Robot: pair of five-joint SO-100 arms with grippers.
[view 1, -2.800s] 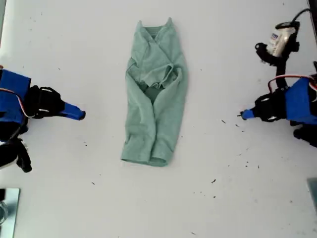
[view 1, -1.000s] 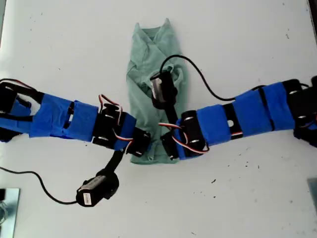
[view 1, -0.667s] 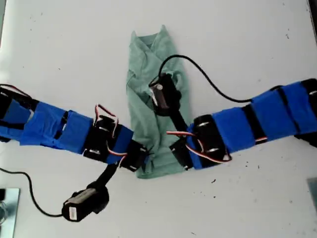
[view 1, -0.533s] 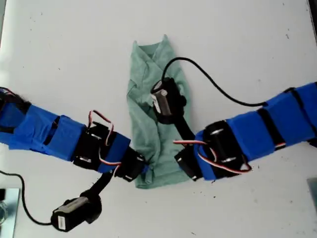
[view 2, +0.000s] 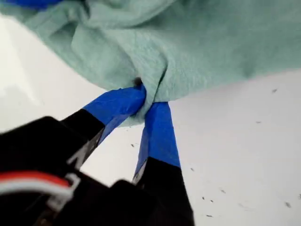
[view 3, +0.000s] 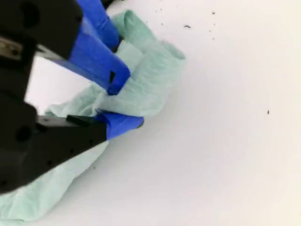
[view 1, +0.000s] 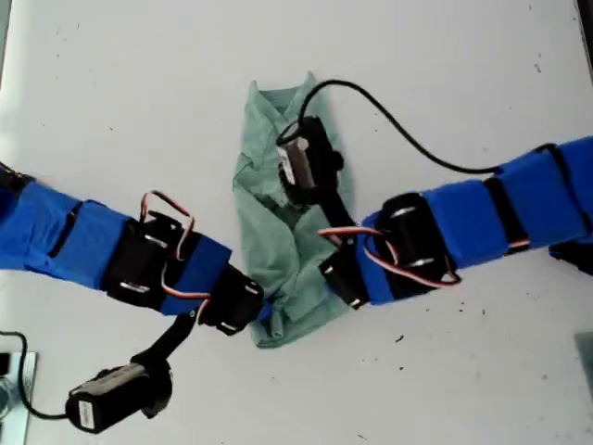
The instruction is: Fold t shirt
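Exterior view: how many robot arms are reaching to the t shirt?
2. One arm comes in from the exterior view's left, the other arm from the exterior view's right. Both meet the t shirt at its end nearer the view's bottom. None seems hidden.

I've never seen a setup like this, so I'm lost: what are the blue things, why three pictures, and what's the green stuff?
The blue things are my two robot arms, wrapped in blue tape, reaching in from opposite sides of a white table. The exterior view looks down on the whole scene. The other two pictures come from small cameras mounted on the arms, each looking along its own jaws. The green stuff is a mint-green t shirt, lying part-folded on the table. My first gripper pinches its edge, and my second gripper has a bunched corner between its jaws.
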